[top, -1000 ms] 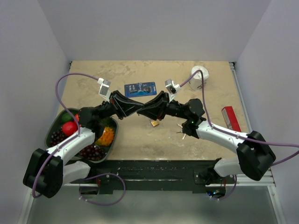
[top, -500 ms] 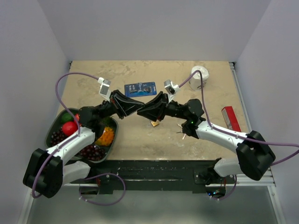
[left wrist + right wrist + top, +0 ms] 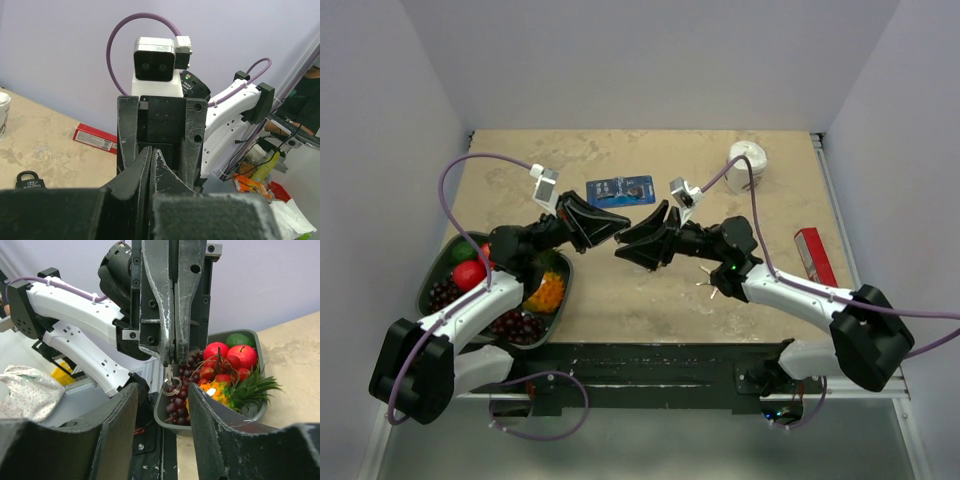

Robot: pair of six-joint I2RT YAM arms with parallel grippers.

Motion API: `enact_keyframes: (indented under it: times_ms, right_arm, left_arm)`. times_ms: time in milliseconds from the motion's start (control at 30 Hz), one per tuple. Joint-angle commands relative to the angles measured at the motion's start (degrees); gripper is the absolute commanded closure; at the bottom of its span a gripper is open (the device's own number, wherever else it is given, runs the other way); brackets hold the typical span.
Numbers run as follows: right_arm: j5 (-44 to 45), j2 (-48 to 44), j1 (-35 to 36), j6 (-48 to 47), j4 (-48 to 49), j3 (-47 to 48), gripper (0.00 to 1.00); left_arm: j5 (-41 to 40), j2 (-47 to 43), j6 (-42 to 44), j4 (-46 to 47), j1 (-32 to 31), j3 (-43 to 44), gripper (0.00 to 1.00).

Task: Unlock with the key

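My right claw (image 3: 162, 390) has just sprung open and backed off from the left one. Its fingers now stand wide apart with nothing between them. My left claw (image 3: 170, 357) is clamped tight on a tiny key (image 3: 169, 374), which dangles from its tip with a ring (image 3: 170, 388) below. A second ago the two tips met, with a brass padlock lying on the table below them. I can't find that padlock now; it may be hidden beneath the right claw in the top view. The black-headed bunch of keys lies on the table (image 3: 600, 300) a little to the right of the claws, with nothing touching it. The black padlock (image 3: 27, 179) sits on the table too. I judge the real job already begun: the left claw holds the tiny key.
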Motion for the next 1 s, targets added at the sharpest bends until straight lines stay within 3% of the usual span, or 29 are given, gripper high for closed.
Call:
enact_keyframes:
  times_ms: [0, 167, 967]
  right_arm:
    - [0.85, -2.16, 0.08, 0.08, 2.38, 0.53, 0.50]
    - [1.12, -1.63, 0.08, -0.62, 1.94, 1.32, 0.50]
    - [2.96, 0.22, 0.08, 1.66, 7.48, 1.24, 0.76]
  left_arm:
    - [0.92, -1.35, 1.60, 3.20, -0.38, 1.44, 1.00]
    - [1.53, -1.44, 0.81, 4.17, -0.38, 1.18, 1.00]
    - [2.15, -0.92, -0.25, 5.84, -1.17, -0.05, 1.00]
